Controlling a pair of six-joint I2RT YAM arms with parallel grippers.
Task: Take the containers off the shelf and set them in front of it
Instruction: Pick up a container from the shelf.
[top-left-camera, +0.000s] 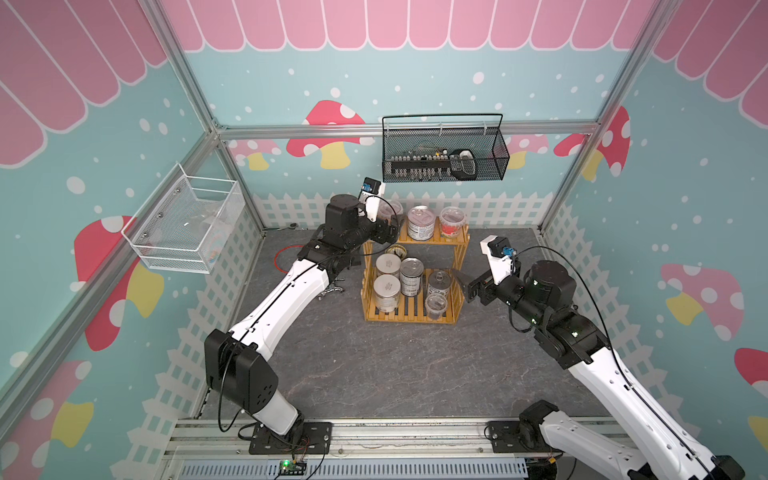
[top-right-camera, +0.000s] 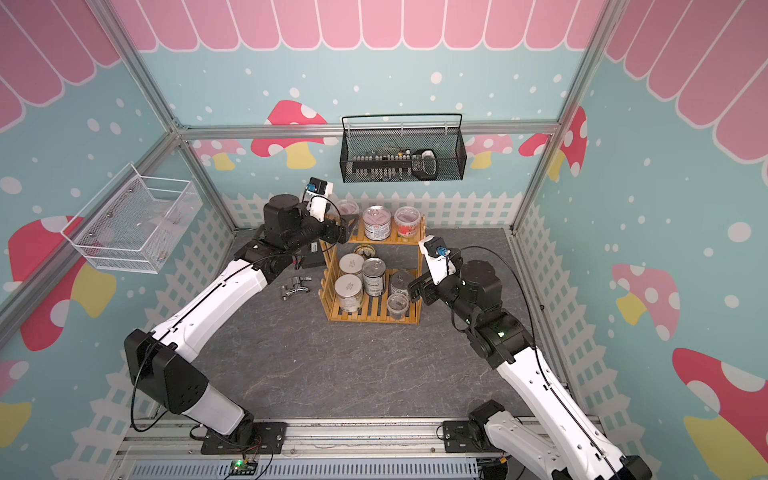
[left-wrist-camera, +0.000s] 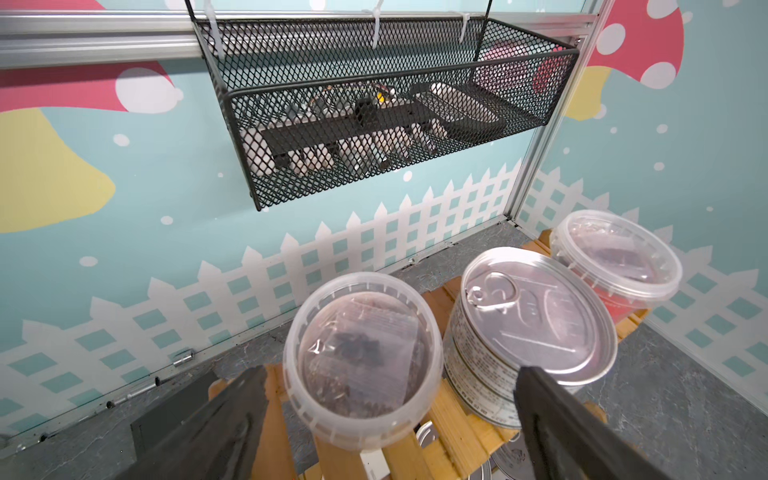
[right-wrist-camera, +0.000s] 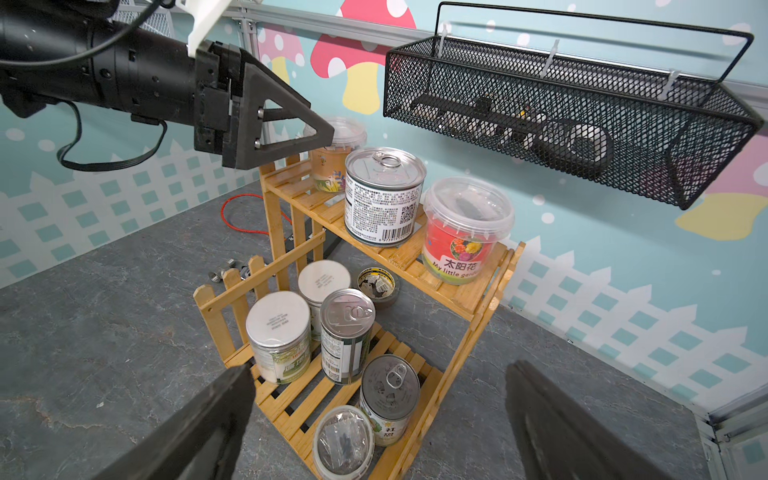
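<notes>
The wooden shelf (top-left-camera: 415, 312) (right-wrist-camera: 461, 296) stands at the back middle. Its upper tier carries a clear tub (left-wrist-camera: 361, 357), a pull-tab tin (top-left-camera: 419, 222) (left-wrist-camera: 536, 316) and a red-labelled tub (top-left-camera: 452, 222) (right-wrist-camera: 465, 232). On the lower tier are two white-lidded cans (top-left-camera: 386, 291) (right-wrist-camera: 278, 328), a tall tin (right-wrist-camera: 347, 332), a shorter tin (right-wrist-camera: 388, 395) and a small clear tub (right-wrist-camera: 343, 440). My left gripper (top-left-camera: 390, 230) (left-wrist-camera: 390, 374) is open at the upper tier's left end, its fingers either side of the clear tub, not touching. My right gripper (top-left-camera: 465, 282) (right-wrist-camera: 378, 374) hangs open beside the lower tier's right edge, empty.
A black wire basket (top-left-camera: 444, 153) hangs on the back wall above the shelf. A white mesh basket (top-left-camera: 187, 224) is fixed to the left wall. A metal fitting (top-left-camera: 332, 289) and a red cable loop (top-left-camera: 286, 249) lie left of the shelf. A tape roll (right-wrist-camera: 376, 284) lies under the upper tier.
</notes>
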